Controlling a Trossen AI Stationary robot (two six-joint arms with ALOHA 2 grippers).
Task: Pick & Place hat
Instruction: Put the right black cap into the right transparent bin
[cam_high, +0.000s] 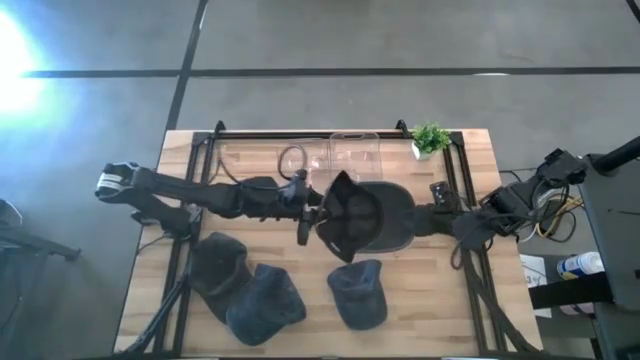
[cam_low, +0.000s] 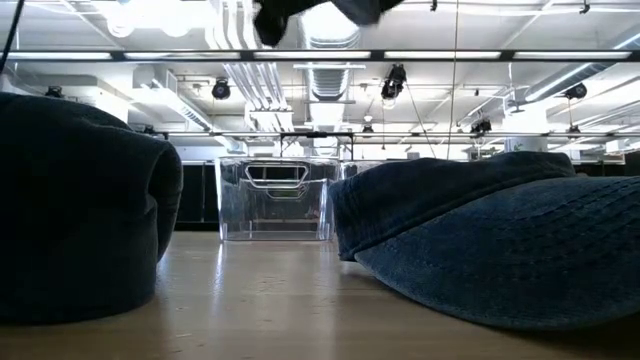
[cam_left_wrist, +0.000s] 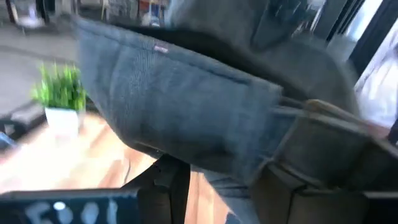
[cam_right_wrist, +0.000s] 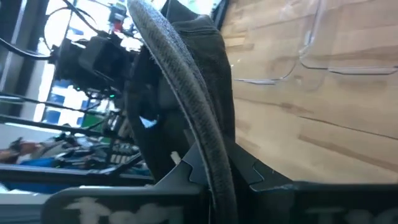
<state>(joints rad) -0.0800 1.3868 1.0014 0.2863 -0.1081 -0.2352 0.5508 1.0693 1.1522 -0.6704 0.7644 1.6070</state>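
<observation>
Three dark blue cloth hats (cam_high: 268, 300) lie near the front edge of my light wooden table (cam_high: 470, 310) when I look from above. One more hat, a black cloth cap with a stiff brim (cam_high: 365, 215), is up in the air over the middle of the table. My left gripper (cam_high: 308, 212) is at one side of it and my right gripper (cam_high: 418, 220) is at the other. A clear plastic box (cam_high: 354, 152) sits by the back edge, and a small green plant in a white pot (cam_high: 430, 139) stands near the back right corner. I think the black cap should go into that box. It is lifted but not in yet, so I guess I am about half done.

From the low camera, two of the blue hats (cam_low: 500, 240) fill the front, and the clear box (cam_low: 275, 198) behind them looks empty. A dark scrap at the top is likely the cap, well above the wood.

From my left wrist, the cap's grey-looking cloth (cam_left_wrist: 186, 112) fills the view. My left fingers (cam_left_wrist: 171, 186) sit under its edge and are part open, not pinching it, though this is blurry.

From my right wrist, the cap's brim edge (cam_right_wrist: 186, 106) runs down between my right fingers (cam_right_wrist: 186, 171), which are pressed on it. The box corner shows past it.
</observation>
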